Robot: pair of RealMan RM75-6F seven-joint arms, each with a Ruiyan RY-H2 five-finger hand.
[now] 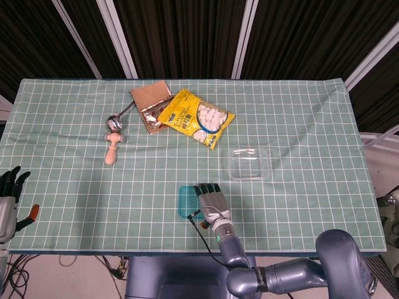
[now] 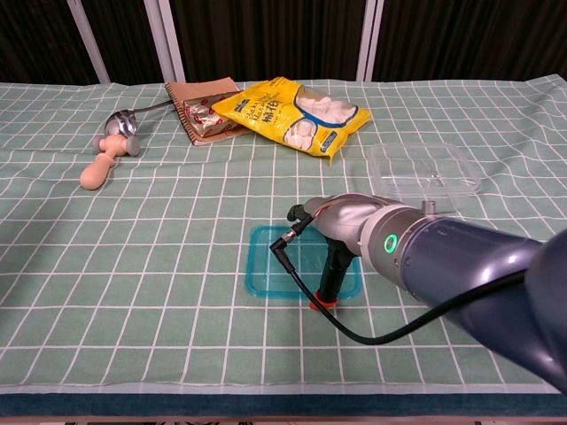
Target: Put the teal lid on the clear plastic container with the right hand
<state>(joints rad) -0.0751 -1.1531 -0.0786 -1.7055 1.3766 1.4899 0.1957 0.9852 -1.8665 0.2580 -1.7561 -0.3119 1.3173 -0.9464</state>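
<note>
The teal lid point(image 1: 185, 202) lies flat on the green checked cloth near the table's front edge, also plain in the chest view point(image 2: 279, 270). My right hand point(image 1: 211, 200) is down at its right half with fingers stretched forward and nothing held. In the chest view the right hand point(image 2: 337, 261) points a dark, orange-tipped thumb down onto the lid's near right corner. The clear plastic container point(image 1: 249, 163) stands empty to the right and farther back, apart from the hand point(image 2: 423, 170). My left hand point(image 1: 7, 194) stays at the far left edge, fingers up, holding nothing.
A yellow snack bag point(image 1: 195, 118), a brown packet point(image 1: 151, 99), a metal ladle and a wooden mallet point(image 1: 113, 136) lie at the back left. A black cable point(image 2: 297, 266) loops from my right wrist over the lid.
</note>
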